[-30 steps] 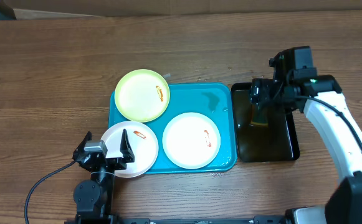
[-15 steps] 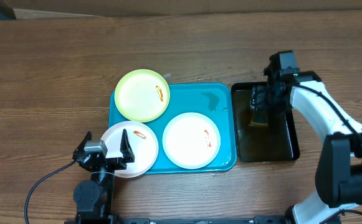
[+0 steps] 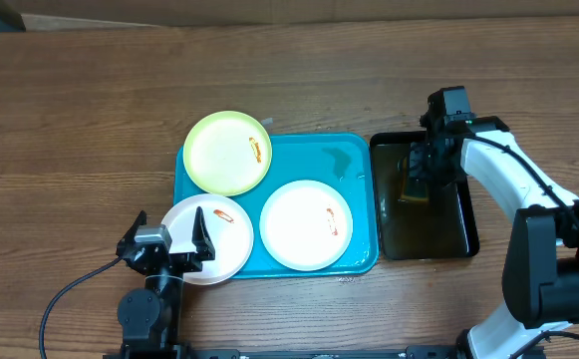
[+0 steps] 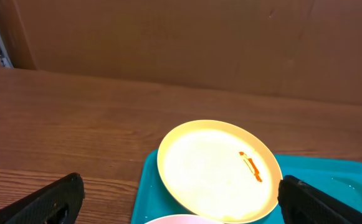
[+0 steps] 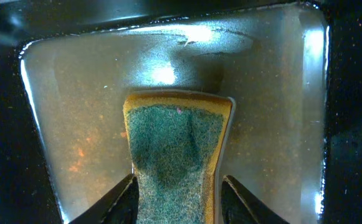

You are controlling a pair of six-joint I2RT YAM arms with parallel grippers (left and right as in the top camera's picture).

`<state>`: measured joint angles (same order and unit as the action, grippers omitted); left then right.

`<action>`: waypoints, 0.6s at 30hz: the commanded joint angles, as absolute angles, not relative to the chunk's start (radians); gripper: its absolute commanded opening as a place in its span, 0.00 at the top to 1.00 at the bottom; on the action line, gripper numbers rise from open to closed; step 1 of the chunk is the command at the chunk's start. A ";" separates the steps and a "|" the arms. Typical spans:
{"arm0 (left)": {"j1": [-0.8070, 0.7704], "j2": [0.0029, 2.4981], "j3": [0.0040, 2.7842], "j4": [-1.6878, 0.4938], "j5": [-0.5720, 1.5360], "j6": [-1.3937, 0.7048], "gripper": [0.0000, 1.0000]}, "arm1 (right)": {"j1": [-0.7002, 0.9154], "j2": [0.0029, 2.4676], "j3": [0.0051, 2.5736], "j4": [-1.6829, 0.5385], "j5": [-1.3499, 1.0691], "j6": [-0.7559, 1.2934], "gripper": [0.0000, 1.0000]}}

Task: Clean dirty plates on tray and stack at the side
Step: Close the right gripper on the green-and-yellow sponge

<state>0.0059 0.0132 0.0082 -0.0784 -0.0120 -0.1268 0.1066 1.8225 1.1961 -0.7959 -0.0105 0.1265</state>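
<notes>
1. Wood-grain table (image 3: 70, 150), cardboard wall behind it in the left wrist view.
2. Large turquoise rectangular plastic tray (image 3: 354, 160) sits mid-table. A narrower black tray (image 3: 463, 234) sits just beside its right edge with a film of water in it.
3. Three round flat plates, all with orange-red sauce smears, none stacked yet:
   - pale lime-green plate (image 3: 227, 152) overlaps the back-left corner of the turquoise tray
   - one white plate (image 3: 306, 224) lies fully inside it
   - the other white plate (image 3: 219, 261) hangs over the front-left corner onto the table
4. Green-topped yellow sponge (image 5: 177, 143) is in the black tray, pinched from both sides by the right gripper (image 5: 177, 186). It looks creased, so I read this as a firm hold.
5. Left gripper (image 3: 167, 234) is spread wide and empty, well above the overhanging white plate.
6. Step in hand, as I judge it, is loading the sponge. To do it well:
   - lift straight up and let it drip inside the black tray
   - keep the pinch tight
   - carry the scrub face down to a smear
   - brace that plate with the left arm so it doesn't slide
</notes>
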 commanded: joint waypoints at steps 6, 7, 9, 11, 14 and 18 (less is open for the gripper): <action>0.000 0.006 0.005 -0.077 -0.010 -0.111 0.00 | 0.112 1.819 1.195 -0.790 -0.001 0.126 0.51; 0.000 0.006 0.005 -0.077 -0.010 -0.111 0.00 | 0.112 1.819 1.195 -0.790 -0.001 0.126 0.51; 0.000 0.006 0.005 -0.077 -0.010 -0.111 0.00 | 0.112 1.819 1.195 -0.789 -0.001 0.126 0.50; 0.000 0.006 0.005 -0.077 -0.010 -0.111 0.00 | 0.112 1.819 1.195 -0.788 -0.001 0.126 0.50; 0.000 0.006 0.005 -0.077 -0.010 -0.111 0.00 | 0.112 1.819 1.195 -0.786 -0.001 0.126 0.50; 0.000 0.006 0.005 -0.077 -0.010 -0.111 0.00 | 0.112 1.819 1.195 -0.786 -0.001 0.126 0.49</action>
<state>0.0059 0.0132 0.0082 -0.0784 -0.0120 -0.1268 0.1062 1.8225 1.1961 -0.7925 -0.0105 0.1268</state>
